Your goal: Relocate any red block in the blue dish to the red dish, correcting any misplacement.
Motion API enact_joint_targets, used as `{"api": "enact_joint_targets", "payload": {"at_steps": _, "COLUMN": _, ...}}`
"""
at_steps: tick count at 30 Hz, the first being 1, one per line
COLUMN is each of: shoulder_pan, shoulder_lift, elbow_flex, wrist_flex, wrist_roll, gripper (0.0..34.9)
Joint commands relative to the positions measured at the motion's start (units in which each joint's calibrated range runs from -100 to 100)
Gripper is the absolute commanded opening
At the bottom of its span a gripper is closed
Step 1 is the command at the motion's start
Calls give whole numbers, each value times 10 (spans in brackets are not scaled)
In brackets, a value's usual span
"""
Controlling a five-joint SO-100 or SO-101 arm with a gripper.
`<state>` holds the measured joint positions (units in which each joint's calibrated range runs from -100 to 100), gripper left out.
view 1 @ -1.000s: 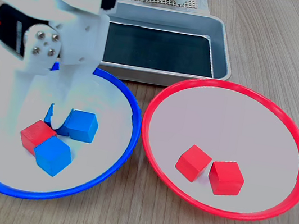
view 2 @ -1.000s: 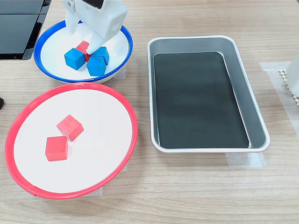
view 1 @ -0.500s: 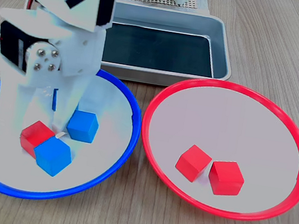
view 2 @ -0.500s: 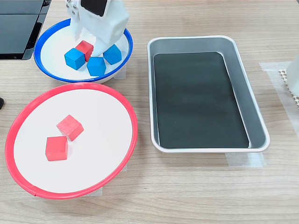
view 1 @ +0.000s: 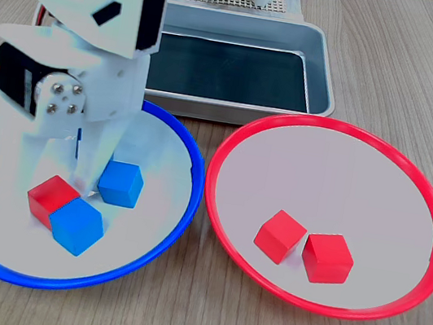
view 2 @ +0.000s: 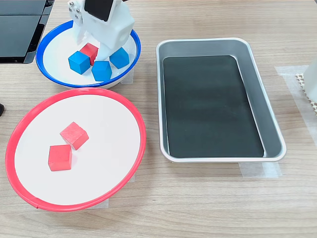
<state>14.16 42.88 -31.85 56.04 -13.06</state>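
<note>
The red block (view 1: 50, 197) (view 2: 90, 51) lies in the blue dish (view 1: 191, 167) (view 2: 89, 85), touching a blue cube (view 1: 76, 225) (view 2: 79, 62). My white gripper (view 1: 54, 174) (view 2: 92, 43) stands open over the block, one finger on each side of it and low in the dish. Two more blue cubes (view 2: 101, 70) (view 2: 119, 57) lie close by in the same dish; in the first exterior view one of them (view 1: 121, 184) shows and the other is mostly hidden behind a finger. The red dish (view 1: 338, 126) (view 2: 74, 93) holds two red cubes (view 1: 280, 235) (view 1: 327, 258).
A rectangular steel tray (view 1: 323, 64) (view 2: 257, 69) with a dark inside sits beyond the dishes in the first exterior view and on the second exterior view's right. A dark object (view 2: 20, 25) lies at the second exterior view's top left.
The gripper has come down around the red block, its fingers now straddling it. One blue cube was nudged aside, toward the second exterior view's right.
</note>
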Motion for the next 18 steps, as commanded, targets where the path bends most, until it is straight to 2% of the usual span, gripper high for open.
{"api": "enact_joint_targets", "payload": {"at_steps": 1, "shoulder_pan": 1, "shoulder_lift": -5, "elbow_flex": -17, "wrist_flex": -12, "wrist_roll": 3, "gripper": 159}}
{"api": "enact_joint_targets", "payload": {"at_steps": 7, "shoulder_pan": 0, "shoulder_lift": -2, "elbow_flex": -12, "wrist_flex": -25, "wrist_roll": 5, "gripper": 143}}
{"api": "enact_joint_targets", "payload": {"at_steps": 18, "shoulder_pan": 9, "shoulder_lift": -8, "elbow_flex": 1, "wrist_flex": -32, "wrist_roll": 7, "gripper": 143}}
